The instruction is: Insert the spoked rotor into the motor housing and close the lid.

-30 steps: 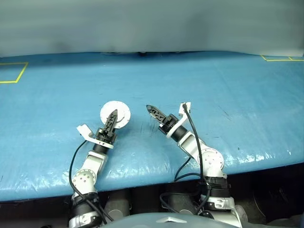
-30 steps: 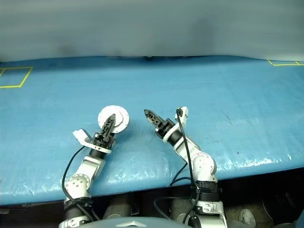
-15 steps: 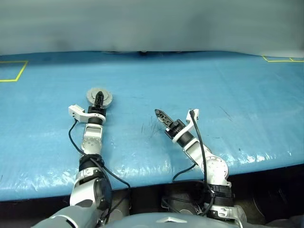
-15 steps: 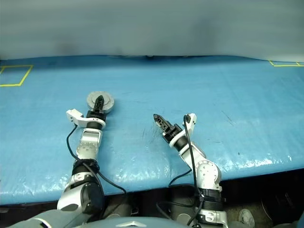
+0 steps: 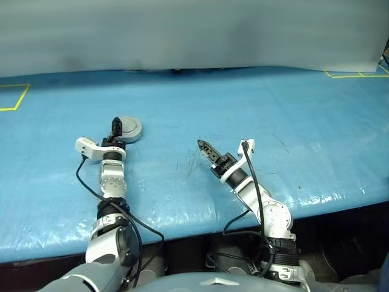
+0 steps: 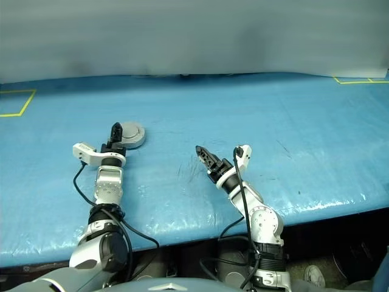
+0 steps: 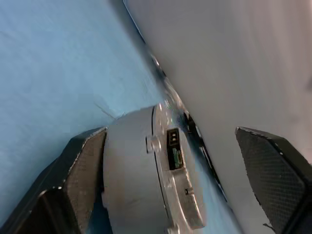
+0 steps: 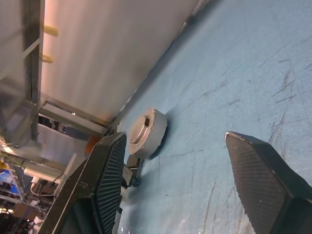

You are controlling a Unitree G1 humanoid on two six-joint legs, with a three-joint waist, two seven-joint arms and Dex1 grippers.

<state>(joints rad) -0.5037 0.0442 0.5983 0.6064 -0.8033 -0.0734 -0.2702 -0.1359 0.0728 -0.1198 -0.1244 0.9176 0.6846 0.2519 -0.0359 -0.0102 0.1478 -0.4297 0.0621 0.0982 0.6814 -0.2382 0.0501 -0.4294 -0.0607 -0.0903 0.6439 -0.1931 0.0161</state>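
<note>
The motor housing point(image 5: 129, 129) lies flat on the blue table at the left as a closed silver-grey puck, with the lid point(image 6: 134, 132) on top, plain grey face up. The spoked rotor is hidden. My left gripper point(image 5: 116, 126) is open at the puck's near left side. In the left wrist view the housing point(image 7: 146, 190) sits between the spread fingers point(image 7: 83, 165), close against one and well apart from the other. My right gripper point(image 5: 202, 146) hovers open and empty over the table's middle, pointing toward the housing point(image 8: 147, 131), well to its right.
The table point(image 5: 273, 109) is covered with a blue sheet, scuffed near the right gripper. Yellow tape marks point(image 5: 12, 97) sit at the far left and far right corners point(image 5: 355, 74). A grey wall runs behind the table. The front edge lies close below both arms.
The left arm carried the puck left and away, turned it from tilted up to flat on the table, then opened its jaws. The right arm has barely moved.
</note>
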